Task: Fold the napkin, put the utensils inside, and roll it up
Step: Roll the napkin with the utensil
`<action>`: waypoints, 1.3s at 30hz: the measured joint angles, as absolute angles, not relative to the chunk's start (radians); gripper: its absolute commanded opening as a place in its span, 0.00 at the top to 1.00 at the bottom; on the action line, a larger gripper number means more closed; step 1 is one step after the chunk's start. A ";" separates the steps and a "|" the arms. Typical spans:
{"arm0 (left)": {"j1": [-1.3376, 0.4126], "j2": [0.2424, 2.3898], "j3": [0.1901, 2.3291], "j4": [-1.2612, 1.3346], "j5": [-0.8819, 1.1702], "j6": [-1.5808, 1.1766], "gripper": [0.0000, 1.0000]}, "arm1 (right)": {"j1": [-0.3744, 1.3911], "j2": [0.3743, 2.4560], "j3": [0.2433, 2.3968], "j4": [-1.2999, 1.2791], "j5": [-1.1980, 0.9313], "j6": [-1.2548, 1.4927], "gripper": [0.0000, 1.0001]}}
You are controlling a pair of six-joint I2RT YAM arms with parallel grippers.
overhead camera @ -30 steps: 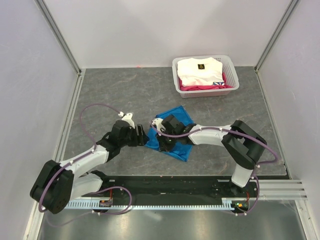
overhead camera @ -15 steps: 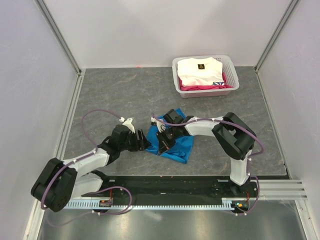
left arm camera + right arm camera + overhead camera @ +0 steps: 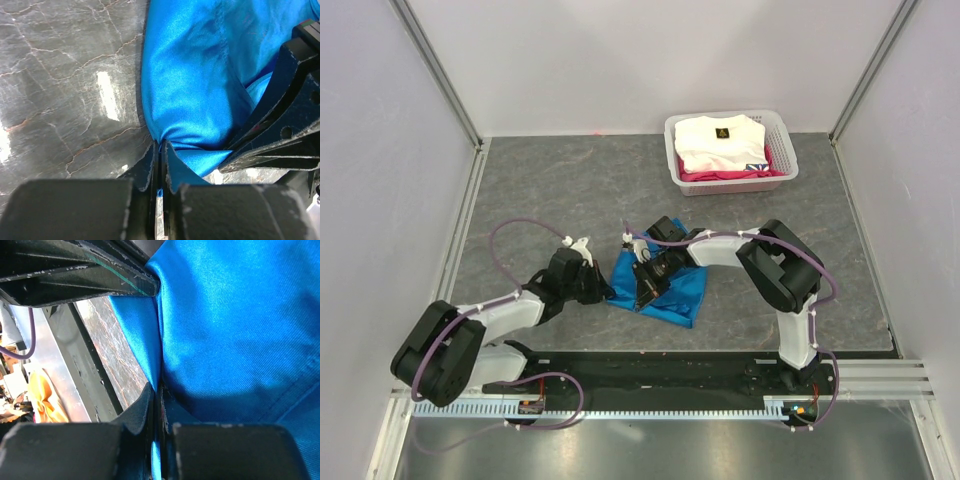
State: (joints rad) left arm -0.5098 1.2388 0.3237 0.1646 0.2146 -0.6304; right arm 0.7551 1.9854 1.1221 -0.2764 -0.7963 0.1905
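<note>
Your blue napkin (image 3: 672,292) lies on the grey desk (image 3: 570,190), near the middle and towards the near edge, between the two arms. From above it reads as a folded, slightly bunched patch. Its long axis runs on a diagonal from far-left to near-right, and one corner points near-right. Your left tool (image 3: 609,291) meets the napkin's left edge. In the left wrist view the tool (image 3: 160,150) has its fingers pressed together on a small pinch of the napkin (image 3: 195,95), and the cloth fans out from that pinch in smooth folds. Your right tool (image 3: 645,292) comes down onto the napkin just right of the left one, so the two sit very near each other. In the right wrist view this tool (image 3: 157,390) is likewise clamped on a fold of the napkin (image 3: 235,330), with blue cloth showing in the thin slit between the fingers. The cloth there is drawn into a crease running away from the grip. At the far edge of the desk, slightly to the right, well apart from the napkin, a white basket (image 3: 783,165) holds a white folded cloth (image 3: 720,140) on top of a pink cloth (image 3: 720,176).
</note>
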 measured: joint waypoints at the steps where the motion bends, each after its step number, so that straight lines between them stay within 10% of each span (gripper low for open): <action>1: -0.510 1.245 0.331 0.158 0.216 -0.630 0.98 | 0.755 1.985 1.123 -0.278 -0.797 0.191 0.86; 11: -0.510 1.309 0.415 0.075 0.217 -0.619 0.98 | 0.753 1.867 1.127 -0.359 -0.672 0.187 0.45; 23: -0.510 1.338 0.445 0.054 0.224 -0.619 0.98 | 0.814 1.445 1.013 -0.444 -0.363 0.197 0.43; 39: -0.510 1.340 0.453 0.039 0.224 -0.618 0.98 | 0.870 1.422 0.829 -0.465 -0.254 0.318 0.43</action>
